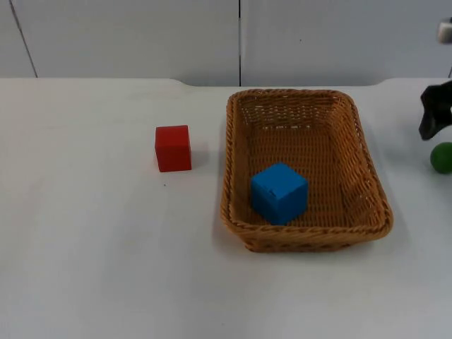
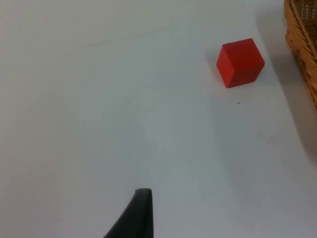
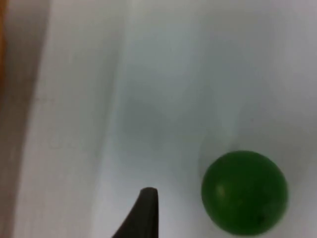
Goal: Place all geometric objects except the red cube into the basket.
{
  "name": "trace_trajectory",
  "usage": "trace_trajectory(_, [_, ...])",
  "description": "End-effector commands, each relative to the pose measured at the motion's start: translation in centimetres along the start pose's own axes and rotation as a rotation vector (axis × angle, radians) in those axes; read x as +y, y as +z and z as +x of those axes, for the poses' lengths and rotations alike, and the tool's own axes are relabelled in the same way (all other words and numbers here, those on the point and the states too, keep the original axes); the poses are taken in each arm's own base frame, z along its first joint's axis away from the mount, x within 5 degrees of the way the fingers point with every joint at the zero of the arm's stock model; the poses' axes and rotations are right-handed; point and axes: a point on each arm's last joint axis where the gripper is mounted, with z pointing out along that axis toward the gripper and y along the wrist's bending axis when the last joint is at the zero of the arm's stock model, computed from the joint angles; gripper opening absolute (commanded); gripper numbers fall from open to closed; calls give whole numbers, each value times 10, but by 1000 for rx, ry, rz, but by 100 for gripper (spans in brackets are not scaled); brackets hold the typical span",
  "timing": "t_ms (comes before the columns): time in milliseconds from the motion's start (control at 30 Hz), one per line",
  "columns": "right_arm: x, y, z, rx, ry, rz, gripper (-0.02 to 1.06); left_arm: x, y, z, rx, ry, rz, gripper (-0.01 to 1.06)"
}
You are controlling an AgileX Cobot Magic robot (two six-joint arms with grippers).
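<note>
Green ball (image 1: 442, 157) sits on the bench (image 1: 92, 268) just below the right tool (image 1: 433, 113), apart from it; its spread I cannot tell. Basket (image 1: 367, 155), blue cube (image 1: 279, 193) already inside, lies nearby across open bench. Red cube (image 1: 173, 148) stays out. Left tool (image 2: 138, 213) waits, grip unclear.
</note>
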Motion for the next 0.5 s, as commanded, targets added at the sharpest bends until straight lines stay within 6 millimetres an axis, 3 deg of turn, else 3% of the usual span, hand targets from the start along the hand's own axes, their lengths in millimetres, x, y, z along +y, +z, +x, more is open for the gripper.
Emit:
trace_trajectory(0, [0, 12, 0, -17, -23, 5, 87, 1, -1, 0, -18, 2, -8, 105])
trace_trajectory(333, [1, 34, 6, -7, -20, 3, 82, 1, -1, -1, -20, 2, -9, 105])
trace_trajectory(433, [1, 34, 5, -13, -20, 3, 77, 1, -1, -1, -20, 2, -9, 105])
trace_trajectory(467, [1, 33, 5, -16, -20, 3, 70, 1, -1, -1, -22, 2, -9, 105])
